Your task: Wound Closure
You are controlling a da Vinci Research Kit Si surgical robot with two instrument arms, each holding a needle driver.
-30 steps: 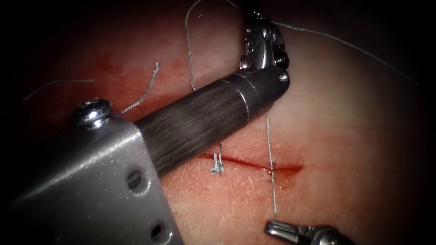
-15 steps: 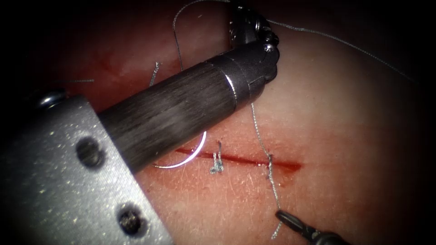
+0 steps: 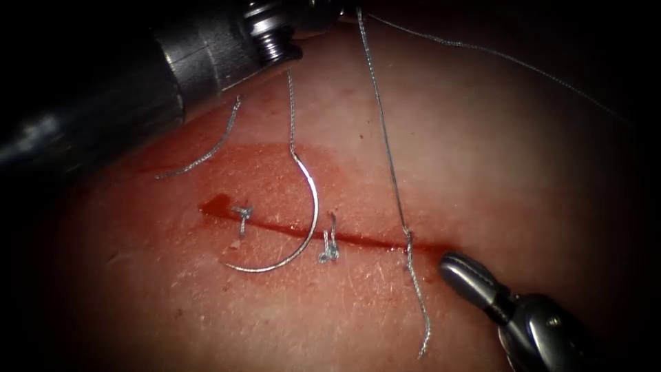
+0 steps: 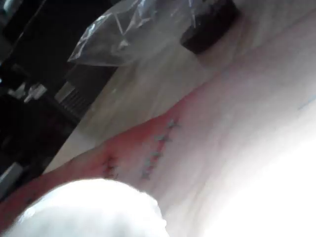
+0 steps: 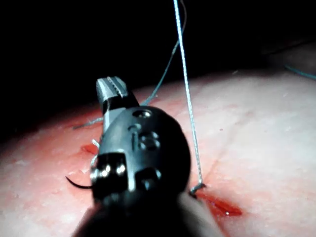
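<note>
Endoscope view: one needle (image 3: 303, 227) lies loose across the cut (image 3: 358, 240), left of the right hand (image 3: 463, 272), closed and empty; two knots (image 3: 328, 248).

Left tool (image 3: 206, 41): dark grey shaft from 10 o'clock, brushed-metal collar, ribbed silver wrist.
Right tool (image 3: 475, 279): from 5 o'clock; rounded, smooth steel jaws, silver clevis with one small screw.
Right tool housing (image 5: 143, 153): black, domed, screws, serrated jaw face.
</note>
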